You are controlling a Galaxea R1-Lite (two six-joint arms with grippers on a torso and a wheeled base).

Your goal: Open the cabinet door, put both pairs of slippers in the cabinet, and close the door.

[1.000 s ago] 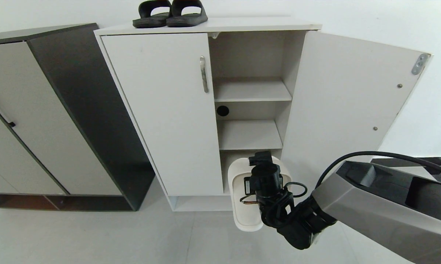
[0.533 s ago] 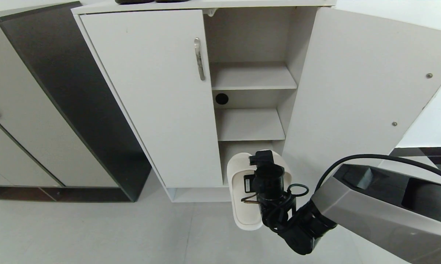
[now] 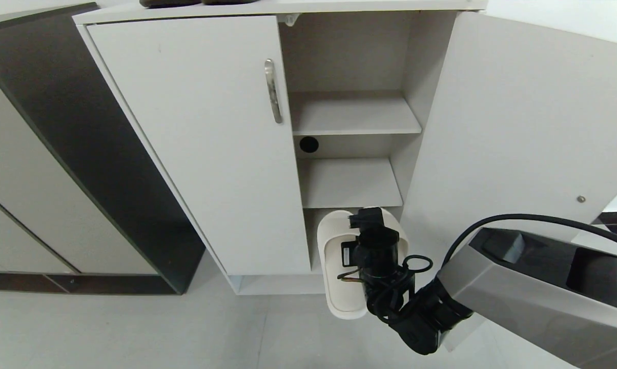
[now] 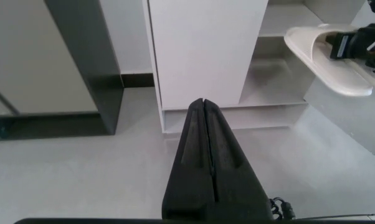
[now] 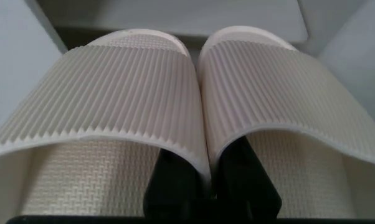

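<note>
Cream slippers (image 3: 339, 266) held at the white cabinet's (image 3: 365, 5) bottom opening.
The left claw (image 4: 204, 118) is pressed together above the floor (image 4: 81, 168). In the head view a dark cabinet (image 3: 83, 154) fills the left; black slippers (image 3: 170, 2) sit at the top edge on the white cabinet. Its left door (image 3: 201, 143) is shut, and its right door (image 3: 518, 128) stands open at right. Lower centre, the right claw (image 5: 209, 180) pinches the cream slippers' touching inner walls, toes toward the lowest compartment.

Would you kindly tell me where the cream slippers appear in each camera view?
Head view: slippers low centre, before the cabinet's lowest opening.
Left wrist view: slippers farther off, side-on, at that same opening.
Right wrist view: slippers close up, straps foremost, cabinet behind.
Shared landmark: the open cabinet.
</note>
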